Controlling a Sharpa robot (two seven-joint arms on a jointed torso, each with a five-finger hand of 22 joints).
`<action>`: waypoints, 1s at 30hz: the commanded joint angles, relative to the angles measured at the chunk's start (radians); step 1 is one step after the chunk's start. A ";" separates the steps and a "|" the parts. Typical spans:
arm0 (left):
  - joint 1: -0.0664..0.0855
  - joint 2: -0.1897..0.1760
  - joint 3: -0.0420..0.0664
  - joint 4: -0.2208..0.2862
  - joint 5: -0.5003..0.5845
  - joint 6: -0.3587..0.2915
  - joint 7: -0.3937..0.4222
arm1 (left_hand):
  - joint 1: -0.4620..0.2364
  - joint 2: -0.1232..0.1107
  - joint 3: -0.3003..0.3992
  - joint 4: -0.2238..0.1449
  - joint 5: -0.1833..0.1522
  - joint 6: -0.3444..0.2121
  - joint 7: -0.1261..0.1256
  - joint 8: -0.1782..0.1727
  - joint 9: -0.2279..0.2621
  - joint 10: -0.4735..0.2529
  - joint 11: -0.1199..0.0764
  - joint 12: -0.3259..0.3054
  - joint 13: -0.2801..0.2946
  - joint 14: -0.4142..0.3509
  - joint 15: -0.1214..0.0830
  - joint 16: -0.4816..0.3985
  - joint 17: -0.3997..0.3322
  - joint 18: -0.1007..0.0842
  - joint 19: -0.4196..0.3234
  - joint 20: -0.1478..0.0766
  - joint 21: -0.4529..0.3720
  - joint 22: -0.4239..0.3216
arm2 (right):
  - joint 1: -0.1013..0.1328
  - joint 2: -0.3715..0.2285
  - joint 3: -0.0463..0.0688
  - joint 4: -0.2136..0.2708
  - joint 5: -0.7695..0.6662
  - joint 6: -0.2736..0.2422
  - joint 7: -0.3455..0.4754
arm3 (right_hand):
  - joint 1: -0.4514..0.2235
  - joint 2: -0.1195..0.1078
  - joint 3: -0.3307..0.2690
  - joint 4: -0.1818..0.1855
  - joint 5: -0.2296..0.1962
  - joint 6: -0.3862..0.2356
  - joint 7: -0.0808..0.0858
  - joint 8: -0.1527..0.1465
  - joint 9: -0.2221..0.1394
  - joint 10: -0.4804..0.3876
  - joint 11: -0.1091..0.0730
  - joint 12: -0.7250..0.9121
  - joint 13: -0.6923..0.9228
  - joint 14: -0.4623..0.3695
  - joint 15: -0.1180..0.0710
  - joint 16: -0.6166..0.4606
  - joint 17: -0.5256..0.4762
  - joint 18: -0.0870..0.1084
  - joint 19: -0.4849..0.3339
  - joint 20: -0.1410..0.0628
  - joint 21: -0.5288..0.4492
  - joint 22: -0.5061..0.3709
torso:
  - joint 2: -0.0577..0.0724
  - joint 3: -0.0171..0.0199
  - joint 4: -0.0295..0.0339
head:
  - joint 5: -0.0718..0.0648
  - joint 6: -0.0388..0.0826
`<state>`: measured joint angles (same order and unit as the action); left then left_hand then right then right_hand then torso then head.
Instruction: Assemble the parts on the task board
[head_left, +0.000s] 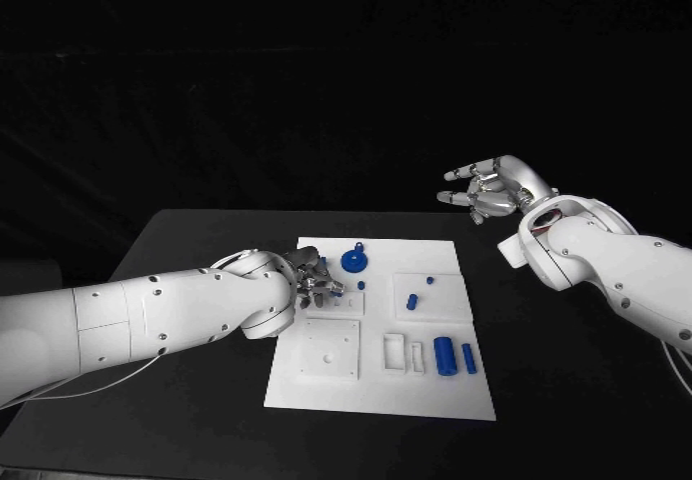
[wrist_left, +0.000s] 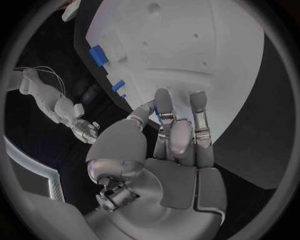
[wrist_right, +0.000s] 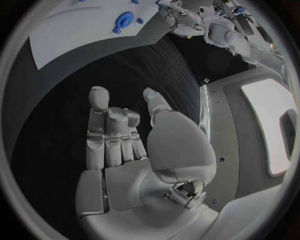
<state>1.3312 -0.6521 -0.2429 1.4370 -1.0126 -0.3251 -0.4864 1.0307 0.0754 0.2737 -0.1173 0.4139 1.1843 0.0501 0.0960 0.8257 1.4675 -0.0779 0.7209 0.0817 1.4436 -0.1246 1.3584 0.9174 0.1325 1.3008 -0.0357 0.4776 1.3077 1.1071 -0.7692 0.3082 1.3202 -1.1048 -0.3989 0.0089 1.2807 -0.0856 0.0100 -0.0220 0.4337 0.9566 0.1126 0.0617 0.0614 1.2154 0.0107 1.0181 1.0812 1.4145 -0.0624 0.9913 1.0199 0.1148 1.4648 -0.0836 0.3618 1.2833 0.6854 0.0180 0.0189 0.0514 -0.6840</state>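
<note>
Assembly is judged early — the left hand (head_left: 310, 277) works at the task board's (head_left: 378, 395) left edge, apparently pinching a small blue part (wrist_left: 154, 111), while the right hand (head_left: 490, 187) hangs empty, fingers apart, beyond the far right corner — several blue parts (head_left: 454, 356) lie loose.

The left arm reaches in over the table's left edge, its left hand (head_left: 306, 277) low above the task board's (head_left: 433, 395) left edge, fingers curled together around a small blue part (wrist_left: 156, 112). The right hand (head_left: 490, 188) hangs raised beyond the table's far right corner, fingers loosely spread, holding nothing.
</note>
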 joint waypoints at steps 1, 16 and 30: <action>-0.004 0.003 0.000 0.002 -0.009 -0.050 0.019 | 0.037 0.025 0.004 0.003 0.011 0.212 -0.111 0.005 0.255 0.048 -0.010 0.005 0.002 0.004 0.002 0.002 -0.003 0.021 -0.003 0.015 0.007 0.017 | 0.000 0.000 0.001 0.000 0.001 0.016 0.000 | -0.011 0.000 -0.005 0.003 0.004 0.003 0.004 -0.001 -0.001 -0.006 -0.001 0.007 0.000 -0.002 0.001 0.006 0.002 0.010 0.041 0.004 0.006 0.001 | 0.000 0.0008 -0.0022 | 0.003 0.001; -0.026 0.029 0.000 -0.034 -0.025 -0.005 0.000 | 0.032 0.026 0.010 -0.001 0.020 0.214 -0.111 0.006 0.258 0.049 -0.010 0.007 0.003 0.004 0.004 0.004 -0.002 0.020 -0.005 0.014 0.010 0.017 | 0.000 0.002 0.001 -0.001 0.002 0.020 -0.003 | -0.012 0.001 -0.008 0.004 0.004 0.006 0.004 -0.001 -0.001 -0.006 -0.001 0.008 0.000 -0.002 0.001 0.006 0.002 0.010 0.041 0.004 0.008 0.002 | 0.000 0.0007 -0.0032 | 0.004 0.000; -0.030 0.033 0.000 -0.038 -0.043 0.047 -0.020 | 0.030 0.027 0.011 -0.008 0.021 0.215 -0.112 0.008 0.277 0.048 -0.010 0.009 0.001 0.005 0.005 0.006 0.000 0.019 -0.007 0.015 0.012 0.017 | 0.000 0.002 0.001 0.001 0.003 0.023 -0.003 | -0.013 0.002 -0.009 0.006 0.004 0.007 0.004 -0.001 -0.001 -0.005 -0.001 0.009 0.000 -0.001 0.001 0.007 0.003 0.010 0.041 0.004 0.007 0.002 | 0.001 -0.0020 -0.0026 | 0.003 0.001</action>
<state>1.3020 -0.6206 -0.2432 1.3945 -1.0423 -0.3132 -0.4979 1.0307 0.0754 0.2768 -0.1161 0.4291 1.1844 0.0501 0.1017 0.8387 1.4695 -0.0758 0.7248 0.0837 1.4435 -0.1244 1.3584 0.9153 0.1482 1.2971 -0.0250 0.4855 1.3073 1.1071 -0.7675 0.3082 1.3192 -1.1043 -0.3897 0.0034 1.2767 -0.0816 0.0045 -0.0165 0.4337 0.9593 0.1153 0.0617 0.0615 1.2156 0.0108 1.0220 1.0811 1.4145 -0.0624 0.9913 1.0210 0.1145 1.4648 -0.0836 0.3663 1.2845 0.6861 0.0171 0.0158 0.0550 -0.6810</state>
